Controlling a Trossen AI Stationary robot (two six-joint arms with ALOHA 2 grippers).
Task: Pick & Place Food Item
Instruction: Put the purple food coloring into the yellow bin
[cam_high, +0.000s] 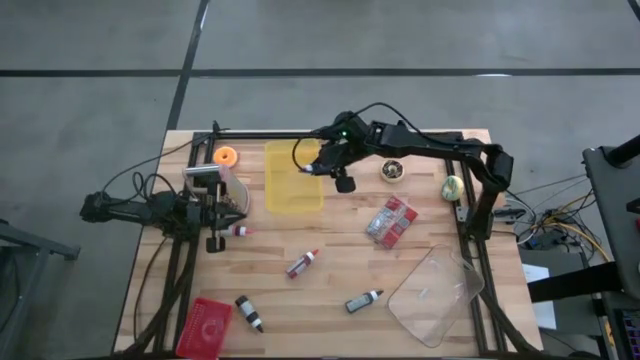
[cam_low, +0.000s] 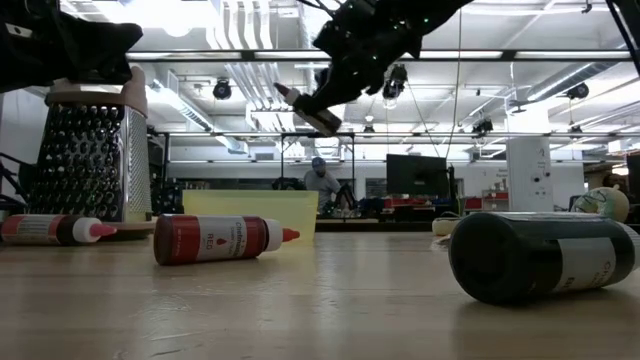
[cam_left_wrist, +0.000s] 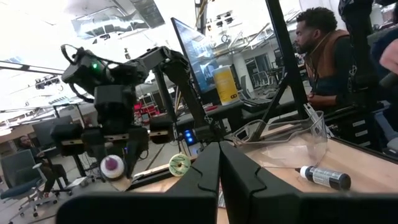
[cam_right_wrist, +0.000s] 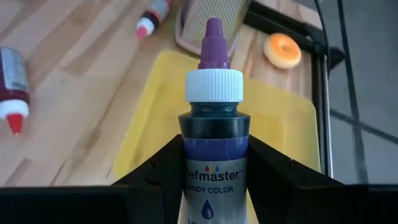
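Right gripper (cam_right_wrist: 213, 180) is clamped on a purple food-colouring bottle (cam_right_wrist: 213, 143), white collar and purple tip pointing out ahead of the fingers, held up in the air over the yellow tray (cam_high: 292, 192) near its right edge. Sweeping from the left now: the left gripper (cam_left_wrist: 219, 168) hangs high by the table's left side, fingers pressed together with nothing between them, right beside the metal grater (cam_low: 88, 160). An orange doughnut (cam_high: 226, 156) lies next to the tray's far left corner. Past the tray, a red bottle (cam_high: 302, 263) lies on the wood, then a red-and-white packet (cam_high: 391, 220), and a clear plastic container (cam_high: 436, 293) toward the near right corner.
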